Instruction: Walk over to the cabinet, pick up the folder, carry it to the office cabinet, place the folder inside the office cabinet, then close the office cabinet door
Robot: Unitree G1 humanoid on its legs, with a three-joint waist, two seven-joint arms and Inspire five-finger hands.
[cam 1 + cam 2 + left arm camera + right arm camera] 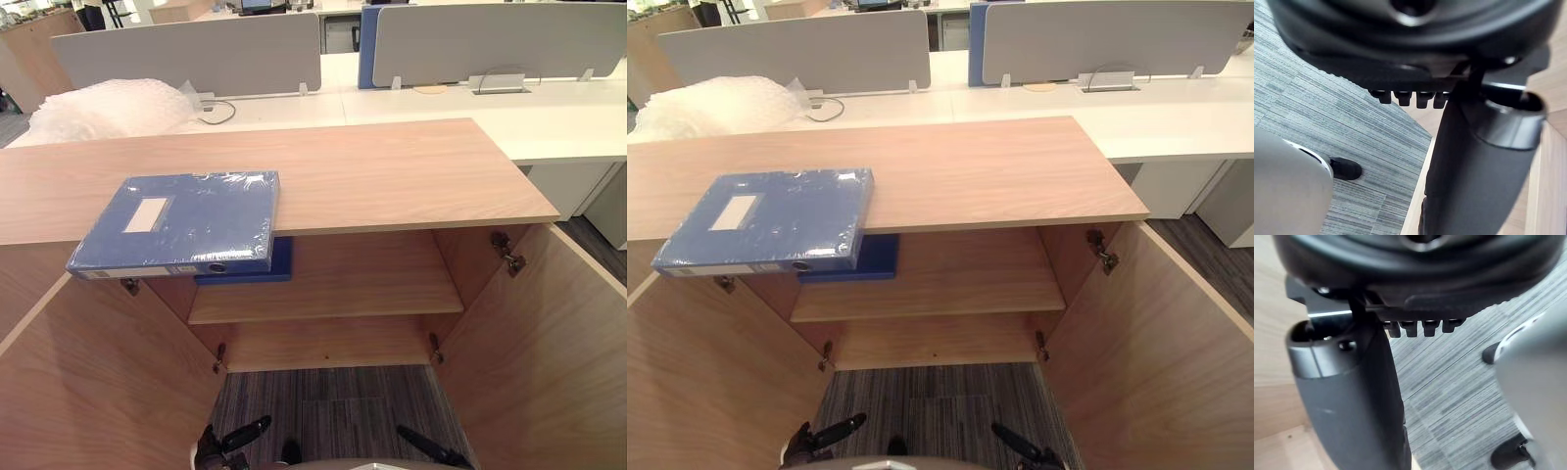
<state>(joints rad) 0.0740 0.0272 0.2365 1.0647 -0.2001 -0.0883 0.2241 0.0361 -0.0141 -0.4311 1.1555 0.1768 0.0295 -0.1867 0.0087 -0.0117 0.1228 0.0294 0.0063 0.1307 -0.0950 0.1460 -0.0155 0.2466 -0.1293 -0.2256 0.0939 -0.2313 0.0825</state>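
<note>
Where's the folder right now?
In the left eye view, the blue folder lies flat on the cabinet top, left side, overhanging its front edge above the upper shelf.

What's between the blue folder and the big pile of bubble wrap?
Only bare wood of the cabinet top lies between the folder and the bubble wrap, as both eye views show.

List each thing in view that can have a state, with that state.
folder: flat on the cabinet top, overhanging its front edge, unheld.
second blue folder: lying on the inner shelf.
left door: open.
right door: open.
left hand: open, empty, low by the floor.
right hand: open, empty, low by the floor.
</note>
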